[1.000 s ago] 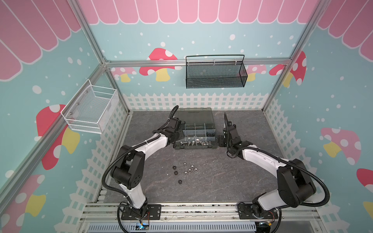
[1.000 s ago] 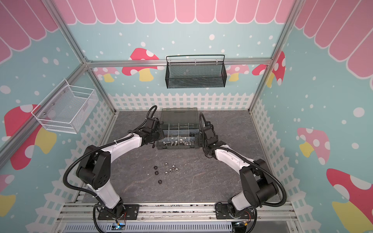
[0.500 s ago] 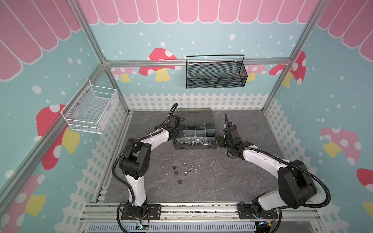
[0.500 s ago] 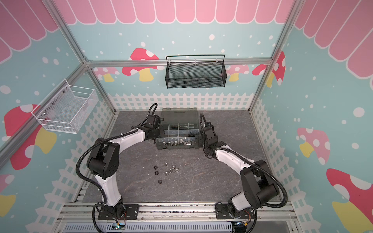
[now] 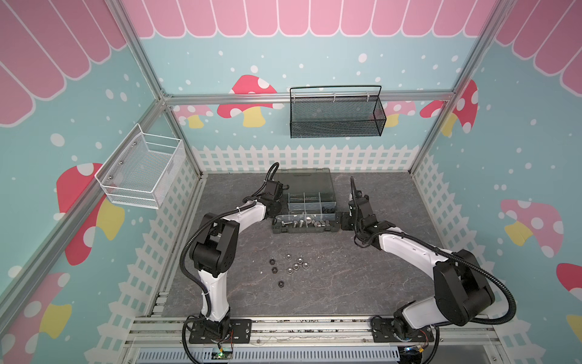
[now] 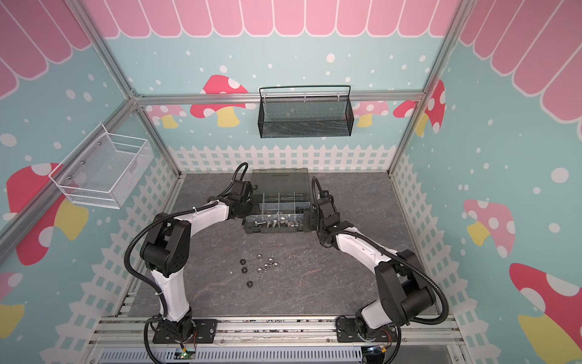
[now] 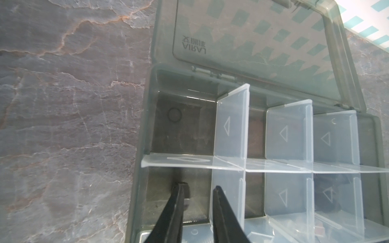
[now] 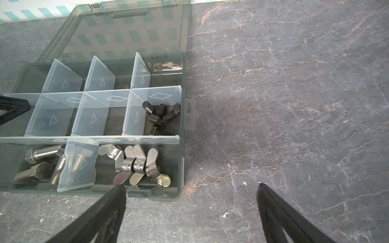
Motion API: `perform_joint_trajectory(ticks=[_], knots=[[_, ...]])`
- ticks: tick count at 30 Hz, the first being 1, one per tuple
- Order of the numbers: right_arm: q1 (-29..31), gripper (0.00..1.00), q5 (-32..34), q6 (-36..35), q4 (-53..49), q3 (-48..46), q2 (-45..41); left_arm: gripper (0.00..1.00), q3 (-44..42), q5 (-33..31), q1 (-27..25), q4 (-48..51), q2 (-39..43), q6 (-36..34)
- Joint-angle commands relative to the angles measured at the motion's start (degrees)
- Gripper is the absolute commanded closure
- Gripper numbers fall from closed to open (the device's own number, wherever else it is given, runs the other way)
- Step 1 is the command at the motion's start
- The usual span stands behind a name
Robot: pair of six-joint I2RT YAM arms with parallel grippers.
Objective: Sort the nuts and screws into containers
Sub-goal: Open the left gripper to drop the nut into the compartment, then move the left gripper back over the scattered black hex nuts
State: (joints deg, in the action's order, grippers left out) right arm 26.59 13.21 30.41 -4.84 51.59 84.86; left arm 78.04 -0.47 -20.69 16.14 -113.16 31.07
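Several nuts (image 5: 296, 267) before the organiser case (image 5: 302, 230) need fetching next. Inside it, left hand (image 7: 199, 186), slightly parted, seems to drop a black nut (image 7: 186, 190); right hand (image 8: 190, 187) gapes, empty.

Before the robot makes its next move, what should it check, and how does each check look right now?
1. Lid open: ok.
2. Left gripper open, black nut lying in the compartment, not between the jaws: ok.
3. Right gripper open: ok.
4. Right gripper clear of the case: cannot tell; one finger overlaps its front wall.
5. Table free of nuts: not ok; several lie loose.
6. Black screws and wing nuts in separate compartments: ok.
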Motion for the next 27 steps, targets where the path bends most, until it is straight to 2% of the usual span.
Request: perform_joint_trajectory(ticks=[1, 8, 16, 23, 27], knots=[[-0.28, 0.02, -0.03, 0.79, 0.53, -0.25, -1.19, 0.72, 0.82, 0.47, 0.25, -1.15, 0.85, -0.13], [-0.18, 0.02, -0.03, 1.00, 0.70, -0.42, -1.56, 0.71, -2.33, 0.48, 0.29, -1.10, 5.71, 0.30], [-0.19, 0.02, 0.27, 1.45, 0.80, -0.95, -1.84, 0.68, -10.71, -0.37, -0.29, -0.26, 16.62, 1.81], [-0.24, 0.02, 0.21, 1.79, 1.14, -1.49, -2.09, 0.60, -22.03, -4.51, -2.52, 2.17, 29.42, 4.41], [-0.26, 0.02, 0.15, 2.20, 1.19, -1.97, -2.05, 0.53, -26.90, -8.56, -6.27, 5.98, 35.56, 5.65]])
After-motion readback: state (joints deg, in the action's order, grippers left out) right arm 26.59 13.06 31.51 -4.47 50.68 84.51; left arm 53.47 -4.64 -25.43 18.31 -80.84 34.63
